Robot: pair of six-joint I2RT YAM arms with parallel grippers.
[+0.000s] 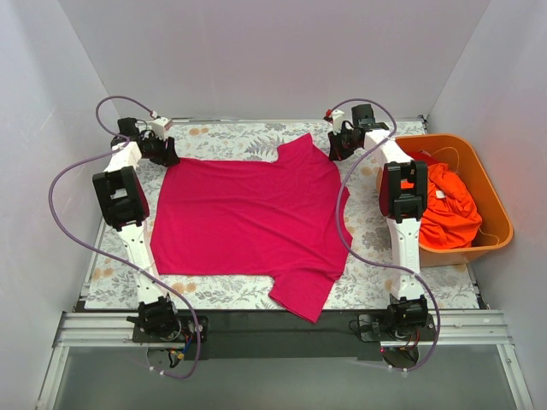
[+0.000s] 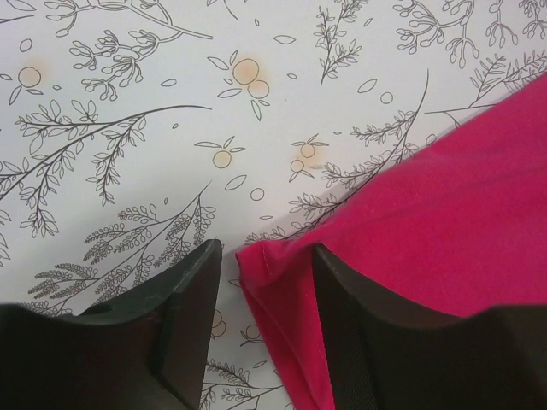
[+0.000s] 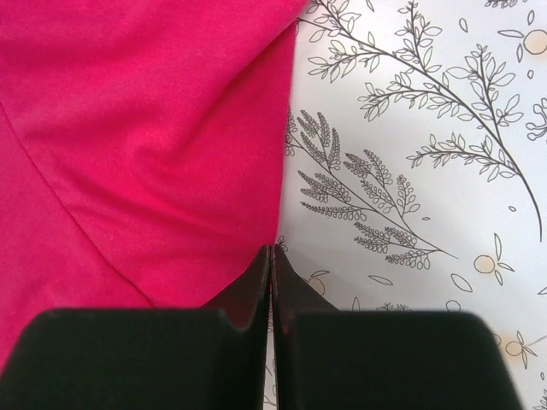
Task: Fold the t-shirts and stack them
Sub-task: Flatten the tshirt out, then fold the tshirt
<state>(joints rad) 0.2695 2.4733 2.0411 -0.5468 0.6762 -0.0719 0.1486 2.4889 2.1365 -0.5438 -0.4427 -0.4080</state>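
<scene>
Status check, overhead view: the magenta-pink shirt (image 1: 248,213) lies spread flat across the middle of the desk (image 1: 376,286). One sleeve points to the top of the frame and the other reaches toward the bottom, near your arm bases. No fold is in it yet. The orange-red shirts (image 1: 449,213) sit bunched in the orange tub (image 1: 498,224) at the right of the frame, none of them laid out. Your left tool (image 2: 267,252) is at the shirt's upper-left corner in the overhead view. Its wrist camera shows the jaws standing well apart, with the hemmed corner of the cloth lying between them, flat on the desk and not gripped. Your right tool (image 3: 272,254) is at the upper right, beside the top sleeve. Its jaws are pressed together with the tip right at the cloth's edge, and that edge runs in between them, so log it as holding the shirt. Judgement on progress: early. Spreading looks done, the first fold is not begun, and no stack exists anywhere on the desk. Left to do: close on the upper-left corner too, fold the magenta-pink shirt and set it aside. Then pull, spread, fold and stack each shirt from the tub. How many shirts are in the tub cannot be told from here.
</scene>
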